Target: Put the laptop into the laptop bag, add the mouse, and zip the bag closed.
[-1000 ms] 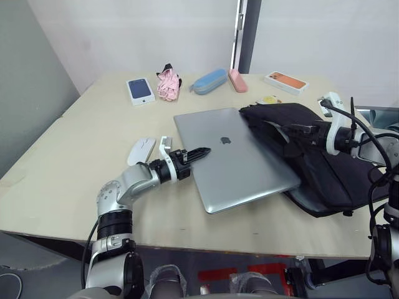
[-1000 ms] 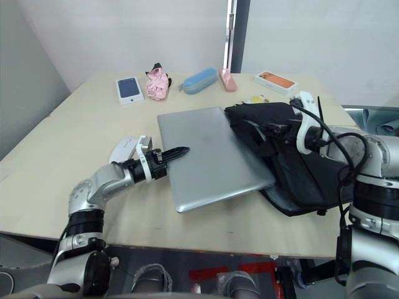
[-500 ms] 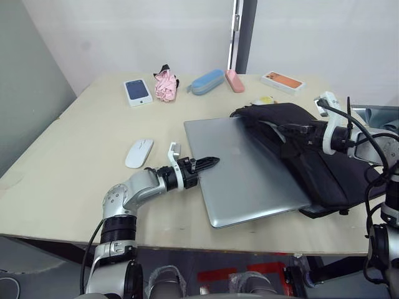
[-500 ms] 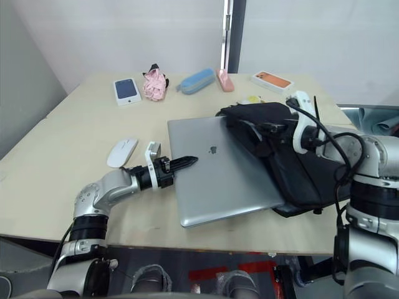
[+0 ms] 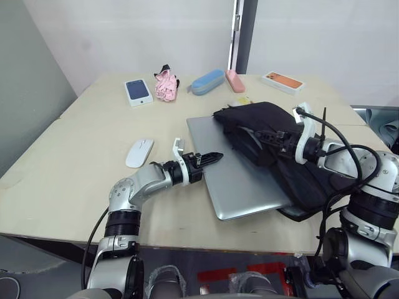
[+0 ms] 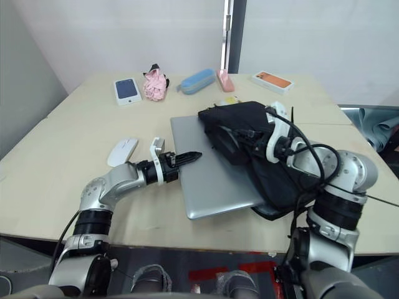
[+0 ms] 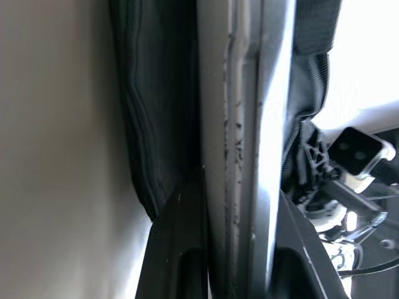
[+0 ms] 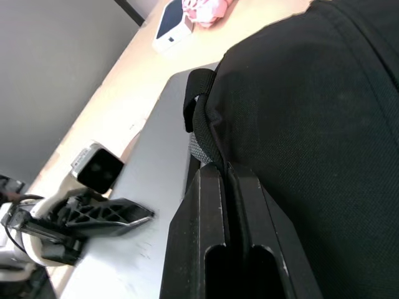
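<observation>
- I see the laptop [image 5: 240, 180] plain silver-grey.
- The laptop bag [image 5: 280, 146] is solid black.
- The mouse [image 5: 139, 152] is white.
- The counter [image 5: 81, 156] is pale beige.
- Both pincers have black fingers.

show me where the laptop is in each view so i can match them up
Left eye view: the laptop lies mid-table, its far right part under the laptop bag.
Right eye view: laptop at centre, same pose.
Left wrist view: its edge runs up between the left end effector fingers.
Right wrist view: grey lid beside the bag.
Shared landmark: the black bag.
</observation>
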{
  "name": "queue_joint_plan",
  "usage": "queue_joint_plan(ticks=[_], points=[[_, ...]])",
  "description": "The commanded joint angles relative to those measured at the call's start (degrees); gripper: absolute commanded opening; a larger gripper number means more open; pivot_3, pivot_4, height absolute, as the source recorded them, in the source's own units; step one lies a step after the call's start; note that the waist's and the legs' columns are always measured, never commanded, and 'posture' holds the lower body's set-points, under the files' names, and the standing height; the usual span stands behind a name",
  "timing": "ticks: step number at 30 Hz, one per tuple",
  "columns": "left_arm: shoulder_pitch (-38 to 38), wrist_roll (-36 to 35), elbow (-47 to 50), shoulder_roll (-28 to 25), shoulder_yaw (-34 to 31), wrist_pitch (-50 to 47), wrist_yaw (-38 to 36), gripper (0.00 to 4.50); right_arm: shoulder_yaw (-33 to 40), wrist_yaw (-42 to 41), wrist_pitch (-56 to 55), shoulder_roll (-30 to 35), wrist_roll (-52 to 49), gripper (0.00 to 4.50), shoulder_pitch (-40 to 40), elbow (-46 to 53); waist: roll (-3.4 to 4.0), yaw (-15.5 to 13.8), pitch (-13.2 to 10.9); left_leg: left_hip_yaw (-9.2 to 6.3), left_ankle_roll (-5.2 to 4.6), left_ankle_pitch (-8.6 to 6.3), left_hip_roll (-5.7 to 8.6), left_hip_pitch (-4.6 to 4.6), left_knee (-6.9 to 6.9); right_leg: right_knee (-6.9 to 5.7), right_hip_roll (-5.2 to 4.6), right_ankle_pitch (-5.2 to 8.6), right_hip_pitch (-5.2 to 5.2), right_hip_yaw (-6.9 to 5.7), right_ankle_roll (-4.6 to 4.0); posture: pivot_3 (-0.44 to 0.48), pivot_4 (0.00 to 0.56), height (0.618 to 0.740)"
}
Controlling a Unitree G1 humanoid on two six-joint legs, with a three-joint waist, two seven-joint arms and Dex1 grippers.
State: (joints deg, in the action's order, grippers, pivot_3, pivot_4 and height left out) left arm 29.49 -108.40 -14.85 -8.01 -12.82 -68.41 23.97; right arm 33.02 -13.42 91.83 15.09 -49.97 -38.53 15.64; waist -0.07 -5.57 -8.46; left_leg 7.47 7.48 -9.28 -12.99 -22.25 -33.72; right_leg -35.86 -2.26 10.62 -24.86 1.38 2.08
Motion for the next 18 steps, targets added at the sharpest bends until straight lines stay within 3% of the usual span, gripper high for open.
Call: queue_joint_plan(ticks=[1, 7, 18], points=[[1.7, -3.6, 2.6, -0.2, 0.6, 0.6, -4.8, 0.30, 1.5, 3.9, 0.7, -2.7, -2.2, 0.03, -0.5, 4.1, 0.01, 0.0, 0.0, -0.01, 0.00, 0.00, 0.00, -0.01, 0.00, 0.00, 0.00, -0.01, -0.01, -0.01, 0.02, 0.000, 0.150, 0.740], [1.1, -2.4, 3.4, -2.2, 1.6, 1.8, -6.6, 0.30, 3.4, 7.9, 0.7, -3.2, -7.0, 0.03, 0.5, 4.2, 0.02, -0.1, 0.0, -0.02, 0.04, -0.02, 0.00, 0.00, 0.01, 0.03, -0.02, -0.10, 0.00, -0.02, 0.18, 0.000, 0.150, 0.740], [1.0, 6.2, 4.4, -3.0, 1.2, 5.1, -11.6, 0.30, 6.2, 24.6, 0.7, -12.7, -19.0, 0.03, 4.0, 3.8, 0.06, 0.1, 0.0, 0.00, 0.08, -0.01, -0.01, 0.04, 0.07, 0.02, -0.03, -0.11, 0.00, -0.01, 0.20, 0.000, 0.150, 0.740]])
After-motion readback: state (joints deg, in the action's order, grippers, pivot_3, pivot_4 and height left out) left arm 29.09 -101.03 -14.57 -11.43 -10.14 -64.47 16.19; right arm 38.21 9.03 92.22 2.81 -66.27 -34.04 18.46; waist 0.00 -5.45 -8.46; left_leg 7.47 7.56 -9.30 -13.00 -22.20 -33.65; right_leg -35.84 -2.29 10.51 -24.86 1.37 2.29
